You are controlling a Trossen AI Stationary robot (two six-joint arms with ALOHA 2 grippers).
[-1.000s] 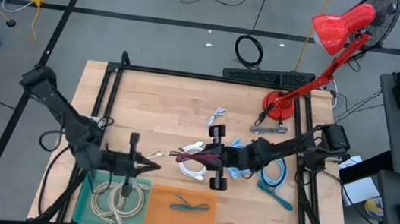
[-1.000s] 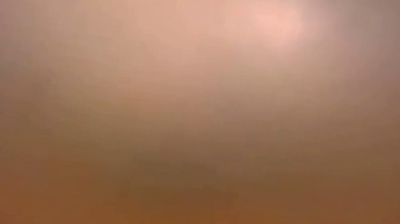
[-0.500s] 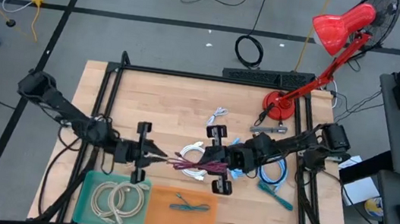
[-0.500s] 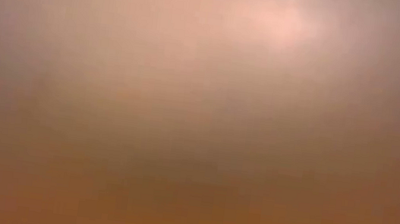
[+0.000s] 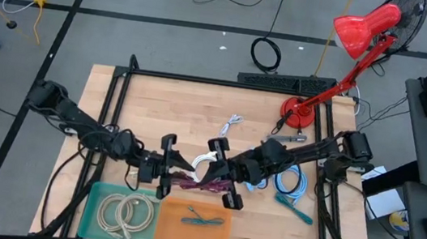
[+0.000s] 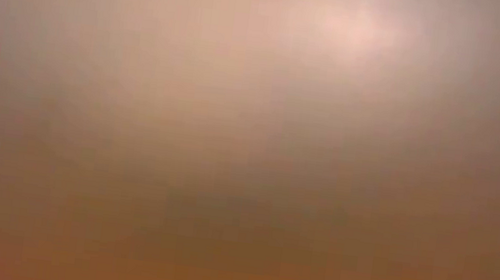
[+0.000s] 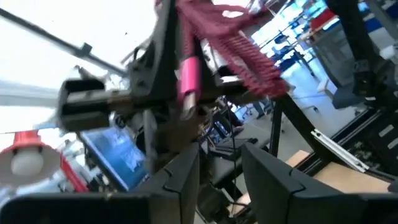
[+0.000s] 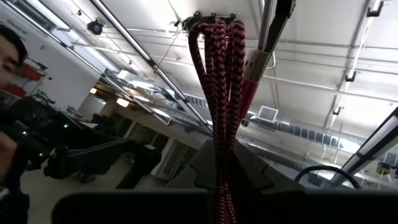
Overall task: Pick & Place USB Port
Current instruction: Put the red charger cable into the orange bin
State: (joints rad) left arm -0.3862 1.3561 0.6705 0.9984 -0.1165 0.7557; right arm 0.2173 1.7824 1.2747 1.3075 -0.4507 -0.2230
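The right tool (image 5: 204,182) is clamped on a coiled maroon braided USB cable (image 5: 193,182), held above the wooden bench (image 5: 190,112) just over the orange tray (image 5: 215,238). The left tool (image 5: 177,170) meets the bundle with its fingers (image 7: 186,174) parted. No readable writing shows.

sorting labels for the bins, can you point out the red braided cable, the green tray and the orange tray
red braided cable (image 8: 219,74): right wrist view, middle of the looped strands.
green tray (image 5: 94,203): high view, bare left part.
orange tray (image 5: 172,227): high view, bare left part.
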